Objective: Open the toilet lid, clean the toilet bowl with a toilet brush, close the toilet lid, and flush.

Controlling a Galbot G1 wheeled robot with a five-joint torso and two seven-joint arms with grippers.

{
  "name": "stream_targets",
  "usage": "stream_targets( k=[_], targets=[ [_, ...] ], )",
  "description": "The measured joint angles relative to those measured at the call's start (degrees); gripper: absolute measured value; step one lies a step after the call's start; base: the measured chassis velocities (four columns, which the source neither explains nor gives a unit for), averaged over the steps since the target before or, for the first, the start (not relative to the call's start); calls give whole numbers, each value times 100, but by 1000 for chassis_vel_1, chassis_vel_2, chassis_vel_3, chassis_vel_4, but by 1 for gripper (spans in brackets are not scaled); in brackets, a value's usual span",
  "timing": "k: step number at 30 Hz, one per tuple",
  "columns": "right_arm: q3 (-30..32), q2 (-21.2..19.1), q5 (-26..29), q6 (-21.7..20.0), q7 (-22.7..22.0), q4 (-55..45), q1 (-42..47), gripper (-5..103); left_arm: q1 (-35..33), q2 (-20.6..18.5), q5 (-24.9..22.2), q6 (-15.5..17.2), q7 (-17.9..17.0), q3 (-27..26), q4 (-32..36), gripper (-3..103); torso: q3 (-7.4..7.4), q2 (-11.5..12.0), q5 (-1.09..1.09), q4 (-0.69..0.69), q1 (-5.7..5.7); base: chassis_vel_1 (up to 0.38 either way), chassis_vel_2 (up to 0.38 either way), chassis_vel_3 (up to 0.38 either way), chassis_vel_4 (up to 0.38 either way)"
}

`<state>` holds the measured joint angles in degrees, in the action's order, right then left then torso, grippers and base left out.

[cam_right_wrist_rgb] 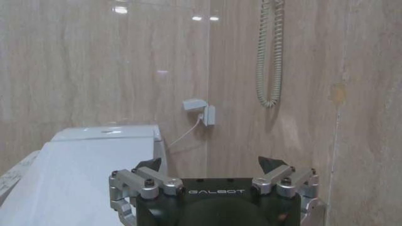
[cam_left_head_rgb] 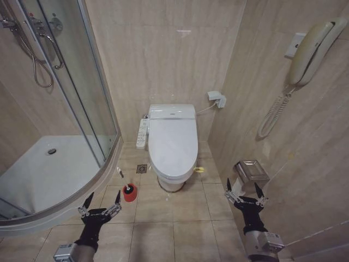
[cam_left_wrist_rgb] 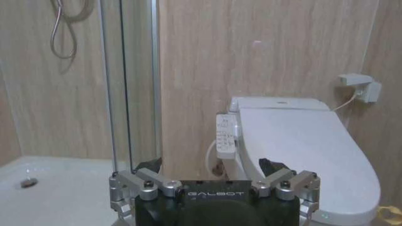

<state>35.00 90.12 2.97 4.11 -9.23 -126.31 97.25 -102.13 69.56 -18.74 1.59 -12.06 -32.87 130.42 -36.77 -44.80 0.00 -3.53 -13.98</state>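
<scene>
1. A small bathroom with beige tiled walls and a tiled floor (cam_left_head_rgb: 180, 229); the toilet stands against the back wall in the middle of the head view.
2. The toilet lid (cam_left_head_rgb: 173, 143) is down, lying flat and shut over the toilet bowl (cam_left_head_rgb: 172, 184), of which only the lower front shows beneath it. A side control panel (cam_left_head_rgb: 142, 134) juts out along the toilet's left side.
3. The toilet brush (cam_left_head_rgb: 126, 185) stands in its red holder on the floor just left of the toilet's front, its thin white handle leaning away from the toilet towards the shower.
4. A floor drain (cam_left_head_rgb: 142, 168) sits between the brush and the toilet base; a small yellow object (cam_left_head_rgb: 199, 170) lies on the floor to the toilet's right.
5. Further left of the toilet, the curved glass shower enclosure (cam_left_head_rgb: 82, 109) with its white tray (cam_left_head_rgb: 49, 174).
6. Right of the toilet, a metal paper holder (cam_left_head_rgb: 251, 172) on the side wall, a wall telephone (cam_left_head_rgb: 313, 46) above it, and a wall socket (cam_left_head_rgb: 217, 98) by the tank.
7. The left gripper (cam_left_head_rgb: 99, 207) hovers in front of the toilet, close to the brush, fingers spread apart and empty.
8. The right gripper (cam_left_head_rgb: 245, 195) hovers off the toilet's right front, near the paper holder, fingers likewise apart, holding nothing.
</scene>
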Motion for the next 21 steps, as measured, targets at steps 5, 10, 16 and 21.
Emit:
stream_targets(
  k=[5, 10, 16, 21],
  targets=[
    [0, 0, 0, 0, 0, 0, 0, 100, -99, -167, 58, 34, 40, -148, 109, 100, 0, 0, 0, 1, 0, 0, 0, 0, 0],
    [0, 0, 0, 0, 0, 0, 0, 100, -202, -297, 556, -227, 246, -387, 187, 100, 0, 0, -1, 1, 0, 0, 0, 0, 0],
    [0, 0, 0, 0, 0, 0, 0, 100, -521, -189, 762, -228, 161, -527, 838, 100, 0, 0, 0, 1, 0, 0, 0, 0, 0],
    [0, 0, 0, 0, 0, 0, 0, 100, -960, -83, 692, -138, 30, -592, 1278, 100, 1, 0, 2, 1, 1, 0, 0, 0, 0]
  ],
)
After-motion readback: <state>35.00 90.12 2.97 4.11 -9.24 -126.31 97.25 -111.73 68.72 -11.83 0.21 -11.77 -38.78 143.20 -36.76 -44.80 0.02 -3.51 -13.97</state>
